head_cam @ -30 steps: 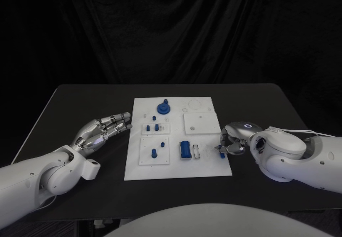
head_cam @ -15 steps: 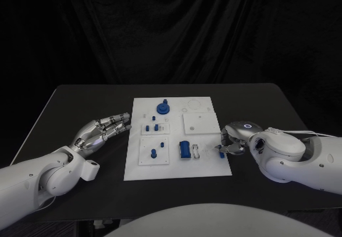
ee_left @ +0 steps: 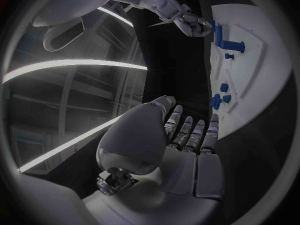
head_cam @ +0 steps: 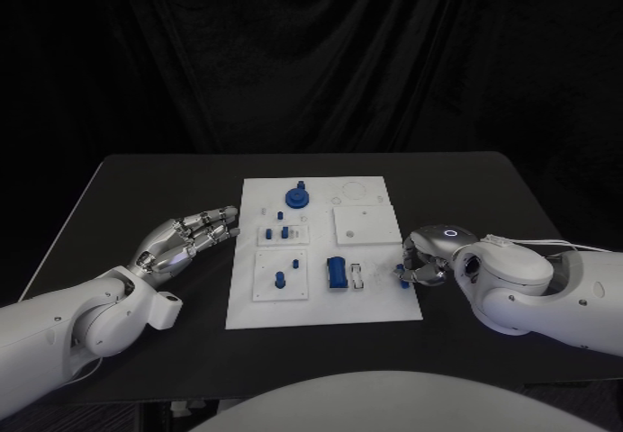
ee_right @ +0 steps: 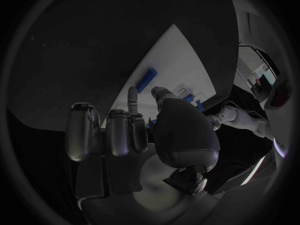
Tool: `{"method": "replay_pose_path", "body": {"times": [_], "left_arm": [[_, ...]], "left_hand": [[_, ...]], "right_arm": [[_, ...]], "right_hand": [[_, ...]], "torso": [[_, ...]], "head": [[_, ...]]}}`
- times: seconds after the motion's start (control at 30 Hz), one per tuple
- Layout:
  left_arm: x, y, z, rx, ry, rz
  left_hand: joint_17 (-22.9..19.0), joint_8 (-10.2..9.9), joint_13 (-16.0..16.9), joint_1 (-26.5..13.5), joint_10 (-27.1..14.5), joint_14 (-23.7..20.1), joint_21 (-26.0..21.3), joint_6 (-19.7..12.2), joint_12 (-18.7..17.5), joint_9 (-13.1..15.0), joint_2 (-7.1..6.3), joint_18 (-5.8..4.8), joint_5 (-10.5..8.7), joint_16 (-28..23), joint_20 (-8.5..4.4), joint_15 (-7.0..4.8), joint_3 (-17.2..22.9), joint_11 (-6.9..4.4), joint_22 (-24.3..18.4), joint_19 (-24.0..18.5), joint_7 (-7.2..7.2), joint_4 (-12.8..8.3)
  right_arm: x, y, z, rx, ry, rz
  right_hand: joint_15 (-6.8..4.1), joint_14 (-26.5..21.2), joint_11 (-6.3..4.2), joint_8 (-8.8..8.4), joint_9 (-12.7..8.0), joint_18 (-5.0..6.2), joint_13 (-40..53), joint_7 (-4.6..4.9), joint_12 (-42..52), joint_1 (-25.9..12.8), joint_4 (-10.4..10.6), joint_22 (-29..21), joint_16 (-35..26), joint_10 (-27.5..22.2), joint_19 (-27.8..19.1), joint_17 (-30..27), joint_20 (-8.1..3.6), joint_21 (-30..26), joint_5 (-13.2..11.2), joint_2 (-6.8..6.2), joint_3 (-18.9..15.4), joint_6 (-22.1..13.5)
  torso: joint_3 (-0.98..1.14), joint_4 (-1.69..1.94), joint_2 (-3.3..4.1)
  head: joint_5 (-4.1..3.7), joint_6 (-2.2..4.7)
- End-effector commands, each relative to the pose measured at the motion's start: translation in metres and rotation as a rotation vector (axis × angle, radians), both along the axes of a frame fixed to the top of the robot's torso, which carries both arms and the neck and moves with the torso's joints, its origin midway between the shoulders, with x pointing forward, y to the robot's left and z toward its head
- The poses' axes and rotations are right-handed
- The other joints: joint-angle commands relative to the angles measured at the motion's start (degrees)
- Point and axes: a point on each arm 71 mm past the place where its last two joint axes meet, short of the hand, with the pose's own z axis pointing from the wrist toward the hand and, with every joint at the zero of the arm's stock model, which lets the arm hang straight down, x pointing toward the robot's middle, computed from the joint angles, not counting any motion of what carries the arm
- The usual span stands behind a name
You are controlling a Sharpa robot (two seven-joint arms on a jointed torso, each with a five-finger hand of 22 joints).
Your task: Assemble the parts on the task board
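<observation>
Black table (head_cam: 143,184); right hand (head_cam: 422,261) hides part

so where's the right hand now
In the head view the right hand is at the board's right edge, near its front, fingers curled by a small blue part.

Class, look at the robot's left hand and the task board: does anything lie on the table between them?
Nothing visible does. The left hand rests open just beside the task board, with bare black table between them.
</observation>
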Motion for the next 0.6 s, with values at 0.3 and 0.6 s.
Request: {"method": "replay_pose_path", "body": {"times": [0.3, 0.6], "left_arm": [[-0.001, -0.002, 0.001, -0.024, -0.007, -0.009], [-0.001, -0.002, 0.000, -0.024, -0.003, -0.012]], "left_hand": [[0.0, 0.3, 0.0, 0.2, 0.0, -0.1, 0.3, -0.2, -0.3, 0.0, 0.32, -1.16, 0.20, 0.2, 0.08, 0.41, 0.5, 0.29, -0.1, 0.3, 0.35, 0.0], [0.0, 0.3, 0.0, 0.2, 0.0, -0.1, 0.3, -0.2, -0.3, 0.0, 0.32, -1.16, 0.20, 0.2, 0.08, 0.41, 0.5, 0.29, -0.1, 0.3, 0.35, 0.0]], "right_arm": [[-0.002, -0.001, -0.011, -0.014, 0.055, -0.025], [-0.003, 0.003, -0.020, -0.007, 0.103, -0.029]], "right_hand": [[0.25, 3.7, 0.59, -3.58, -1.4, -0.28, 15.1, 0.70, 0.2, 1.9, -0.3, 11.3, -0.6, 6.0, 2.3, 3.6, 0.13, -0.7, 4.0, -0.40, 2.1, -0.3], [0.19, 3.7, 0.46, -4.76, -1.7, -0.25, 15.1, 0.54, 0.2, 4.0, -1.5, 11.3, -0.5, 6.0, 2.3, 3.6, 0.16, -0.7, 7.8, -1.00, 4.1, 1.4]], "torso": [[-0.04, 0.05, -0.01], [-0.03, 0.04, 0.02]], "head": [[0.15, -0.01], [0.17, -0.01]]}}
